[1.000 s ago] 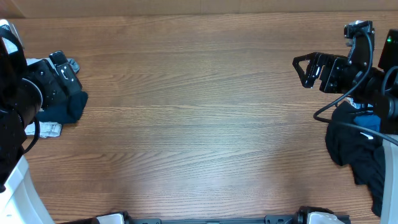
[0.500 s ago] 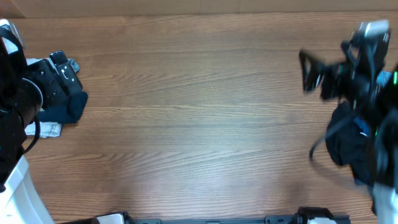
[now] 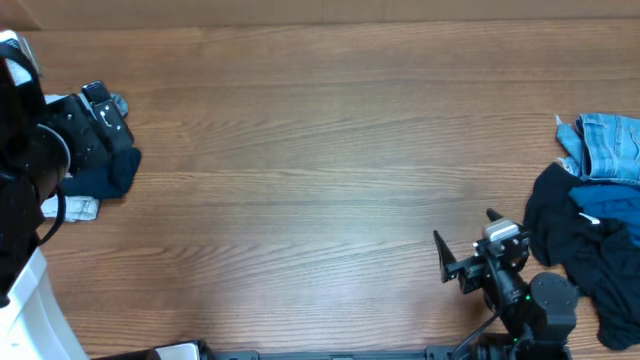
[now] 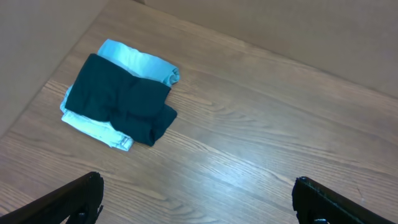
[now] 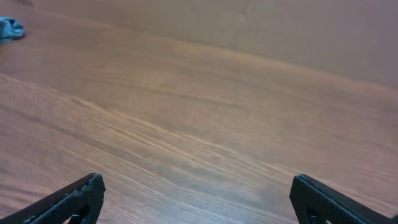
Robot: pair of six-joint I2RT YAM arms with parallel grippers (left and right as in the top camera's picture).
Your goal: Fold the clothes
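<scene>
So the wooden table (image 3: pixel 320 180) is bare in the middle, and the clothes are split between its two ends. At the left edge there's a neat folded stack (image 3: pixel 105 172). From the left wrist cam you can see it's a dark navy garment (image 4: pixel 121 102) lying on top of a folded light-blue denim piece (image 4: pixel 142 62), with the pale blue sticking out along the far side and at the near corner. The left arm (image 3: pixel 40 150) hangs over that end and covers part of the stack from above. The left gripper (image 4: pixel 198 202) has its jaws spread wide with nothing between them, just wood grain, and the stack lies well ahead of the fingertips and off to the left, not touching.

The right edge is the messy pile. A crumpled faded denim garment (image 3: pixel 610 145) lies at the far side, and a rumpled dark garment heap (image 3: pixel 580 245) sits just below it, running off the table edge, with a bit of brighter blue showing in the folds. I can't tell how many dark pieces are in there.

The right gripper (image 5: pixel 198 200) is down near the front edge, just left of the dark heap and pointing toward the table's middle. Its jaws are wide apart and hold nothing, and its own cam shows only bare tabletop plus a tiny blue fabric scrap (image 5: pixel 9 28) in the far top-left corner
</scene>
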